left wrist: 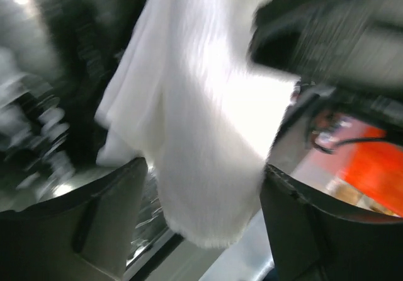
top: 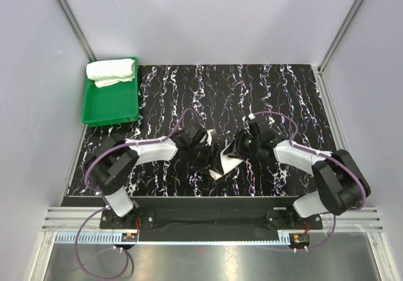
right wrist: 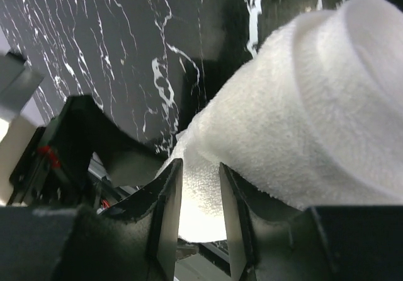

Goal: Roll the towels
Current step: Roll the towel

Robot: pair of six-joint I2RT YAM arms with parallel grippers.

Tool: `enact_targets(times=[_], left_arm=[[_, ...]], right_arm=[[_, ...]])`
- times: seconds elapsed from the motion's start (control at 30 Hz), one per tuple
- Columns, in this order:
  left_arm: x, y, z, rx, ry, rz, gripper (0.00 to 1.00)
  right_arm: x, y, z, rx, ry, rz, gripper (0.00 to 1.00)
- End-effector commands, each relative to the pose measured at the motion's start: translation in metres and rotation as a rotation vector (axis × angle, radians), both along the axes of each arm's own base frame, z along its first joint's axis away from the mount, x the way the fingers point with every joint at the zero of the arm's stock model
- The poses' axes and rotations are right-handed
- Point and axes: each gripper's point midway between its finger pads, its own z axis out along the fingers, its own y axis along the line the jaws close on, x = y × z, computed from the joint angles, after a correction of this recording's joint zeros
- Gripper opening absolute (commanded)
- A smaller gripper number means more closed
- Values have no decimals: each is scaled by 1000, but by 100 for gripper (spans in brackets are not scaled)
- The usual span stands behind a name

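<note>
right wrist view: right claw (right wrist: pixel 200 212) nearly closed, pinching the edge of the half-rolled towel (right wrist: pixel 327 104), whose roll sits just beyond its fingers. left claw (left wrist: pixel 198 171) gapes wide, cloth hanging loose between. with one thin pinch, the roll may unwind or slip.

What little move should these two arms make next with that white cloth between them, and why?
Likely the left gripper should draw back clear of the towel: its fingers stand wide apart with the cloth hanging between them, while the right gripper alone pinches the towel below its rolled-up part. Another rolled towel already lies in the green tray.
</note>
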Motion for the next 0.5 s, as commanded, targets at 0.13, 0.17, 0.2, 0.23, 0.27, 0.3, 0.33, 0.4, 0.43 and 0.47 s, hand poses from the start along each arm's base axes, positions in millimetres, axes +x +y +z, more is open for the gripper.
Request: enact_targets(times=[0.13,0.17,0.2,0.23,0.27,0.3,0.33,0.4,0.43,0.47], left_arm=[[13,55,7,217,-227,25,84],[17,53,17,191,-268,28,85],[23,53,23,190,-304,39,86],[28,52,29,178,-342,35,87],[31,51,31,176,-361,34,87],[36,50,36,169,-390,29,87],[39,48,39,163,-404,26,87],[43,39,46,123,-428,15,87],[44,35,46,106,-434,5,87],[48,26,52,63,-456,1,87]], right_arm=[[5,-17,-38,-168,66,5,38],[4,-16,-40,-173,70,18,38],[2,-17,-43,-180,83,24,38],[3,-16,-42,-183,84,27,38],[3,-17,-43,-190,80,33,38],[2,-19,-43,-201,86,33,38],[0,-20,-43,-201,86,36,38],[-2,-21,-41,-203,87,41,39],[-3,-21,-42,-203,89,42,39],[-4,-21,-42,-202,91,43,39]])
